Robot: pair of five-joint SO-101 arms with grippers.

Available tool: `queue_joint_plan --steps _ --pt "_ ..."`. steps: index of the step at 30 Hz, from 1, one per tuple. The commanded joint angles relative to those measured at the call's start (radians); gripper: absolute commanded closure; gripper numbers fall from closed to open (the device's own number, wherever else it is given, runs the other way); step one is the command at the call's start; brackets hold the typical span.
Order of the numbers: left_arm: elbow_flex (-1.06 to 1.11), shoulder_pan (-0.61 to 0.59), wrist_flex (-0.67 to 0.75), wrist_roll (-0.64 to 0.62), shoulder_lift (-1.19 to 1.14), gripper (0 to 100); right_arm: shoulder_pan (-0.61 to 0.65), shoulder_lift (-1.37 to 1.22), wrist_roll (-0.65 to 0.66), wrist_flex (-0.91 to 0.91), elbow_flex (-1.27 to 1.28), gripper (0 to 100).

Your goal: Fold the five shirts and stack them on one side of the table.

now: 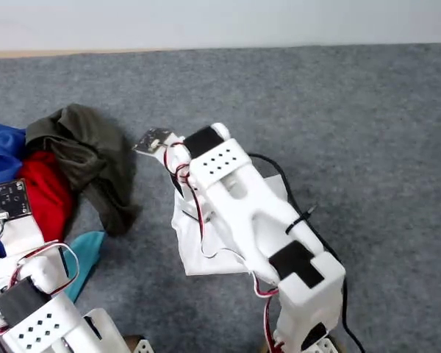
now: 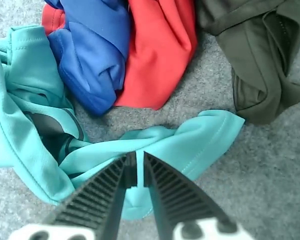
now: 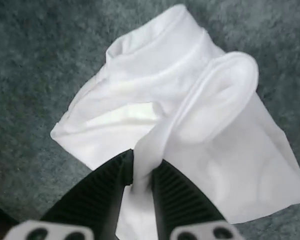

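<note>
The right tool [image 3: 140, 172] pinches a raised ridge of the white shirt [image 3: 190, 125], which lies rumpled just beyond its tips on the grey surface [image 3: 30, 60]. Best to lift low, carry the fold across and lay it flat before letting go. The left tool [image 2: 137, 172], narrowed to a slit, hangs over the teal shirt [image 2: 190, 145]. The blue shirt [image 2: 95, 60], red shirt [image 2: 160, 50] and olive shirt [image 2: 255, 60] are heaped beyond it.

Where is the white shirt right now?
In the high view the white cloth shirt lies near the centre, under the right arm, to the right of the dark olive shirt. The right claw is shut on a fold of it.
</note>
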State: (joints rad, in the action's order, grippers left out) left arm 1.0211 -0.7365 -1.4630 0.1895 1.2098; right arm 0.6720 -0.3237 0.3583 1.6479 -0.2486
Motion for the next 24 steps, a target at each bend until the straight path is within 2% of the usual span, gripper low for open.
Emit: queue_joint_plan --steps 1,24 --pt "-0.035 -0.003 -0.005 -0.002 0.011 97 0.018 -0.015 -0.012 -0.001 -0.081 98.9" --pt "-0.031 -0.002 -0.002 -0.003 0.011 97 0.070 -0.174 -0.006 -0.015 -0.222 98.9"
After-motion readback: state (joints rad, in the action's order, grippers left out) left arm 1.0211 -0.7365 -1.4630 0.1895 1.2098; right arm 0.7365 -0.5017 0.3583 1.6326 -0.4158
